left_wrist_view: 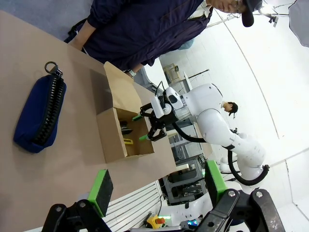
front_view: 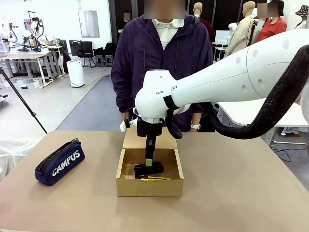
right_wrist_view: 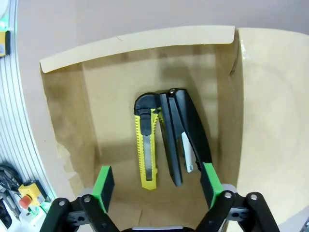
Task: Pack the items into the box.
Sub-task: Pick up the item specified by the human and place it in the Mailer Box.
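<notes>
The right fingers (right_wrist_view: 103, 185) are standing wide inside the cardboard box (right_wrist_view: 140, 44), gripping nothing. The black stapler (right_wrist_view: 186, 128) is lying on the box floor, just beside the yellow utility knife (right_wrist_view: 147, 150). Both of the 2 items seem packed, so the next move is calling for a straight lift clear of the box walls. The left fingers (left_wrist_view: 100, 191) are hanging wide, away from the box.

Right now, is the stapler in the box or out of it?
In. The stapler lies on the box floor beside the utility knife, with the right gripper open over it.
</notes>
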Controlling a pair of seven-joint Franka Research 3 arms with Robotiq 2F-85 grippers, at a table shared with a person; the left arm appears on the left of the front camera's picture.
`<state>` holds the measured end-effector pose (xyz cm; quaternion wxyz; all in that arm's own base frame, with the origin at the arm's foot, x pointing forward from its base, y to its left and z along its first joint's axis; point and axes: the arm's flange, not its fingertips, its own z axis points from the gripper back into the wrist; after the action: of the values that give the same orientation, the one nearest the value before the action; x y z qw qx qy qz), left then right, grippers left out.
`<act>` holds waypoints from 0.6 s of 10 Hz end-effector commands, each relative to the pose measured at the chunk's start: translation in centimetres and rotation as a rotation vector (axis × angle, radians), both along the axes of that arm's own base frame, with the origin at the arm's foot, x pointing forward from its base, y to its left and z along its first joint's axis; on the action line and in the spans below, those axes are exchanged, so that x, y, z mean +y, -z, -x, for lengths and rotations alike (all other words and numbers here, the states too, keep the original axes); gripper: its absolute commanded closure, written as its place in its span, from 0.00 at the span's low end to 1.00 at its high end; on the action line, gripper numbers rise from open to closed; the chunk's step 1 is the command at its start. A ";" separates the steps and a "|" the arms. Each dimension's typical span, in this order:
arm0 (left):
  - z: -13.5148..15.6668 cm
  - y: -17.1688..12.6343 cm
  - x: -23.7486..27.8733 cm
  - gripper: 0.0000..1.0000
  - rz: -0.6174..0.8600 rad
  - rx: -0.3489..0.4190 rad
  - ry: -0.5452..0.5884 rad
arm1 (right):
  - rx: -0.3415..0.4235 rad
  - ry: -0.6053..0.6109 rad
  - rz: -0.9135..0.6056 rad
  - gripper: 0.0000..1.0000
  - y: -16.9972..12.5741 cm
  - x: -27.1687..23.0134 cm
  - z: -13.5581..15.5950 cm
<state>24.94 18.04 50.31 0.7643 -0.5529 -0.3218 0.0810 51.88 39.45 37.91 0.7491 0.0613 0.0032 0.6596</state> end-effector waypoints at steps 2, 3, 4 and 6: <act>0.0 -0.2 0.0 0.00 0.012 -0.019 0.000 | 0.101 0.046 -0.059 0.00 -2.4 -2.0 -0.4; 0.0 -0.2 0.0 0.00 0.012 -0.019 0.000 | 0.170 0.076 -0.110 0.00 -4.3 -3.8 -0.1; 0.0 -0.2 0.0 0.00 0.012 -0.019 0.000 | 0.241 0.116 -0.142 0.00 -7.0 -7.0 1.0; 0.0 -0.2 0.0 0.00 0.012 -0.019 0.000 | 0.408 0.302 -0.269 0.00 -11.3 -14.8 4.4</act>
<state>24.95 18.05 50.30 0.7643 -0.5529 -0.3217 0.0812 50.08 29.36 47.88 0.7931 0.2363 0.0617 0.5579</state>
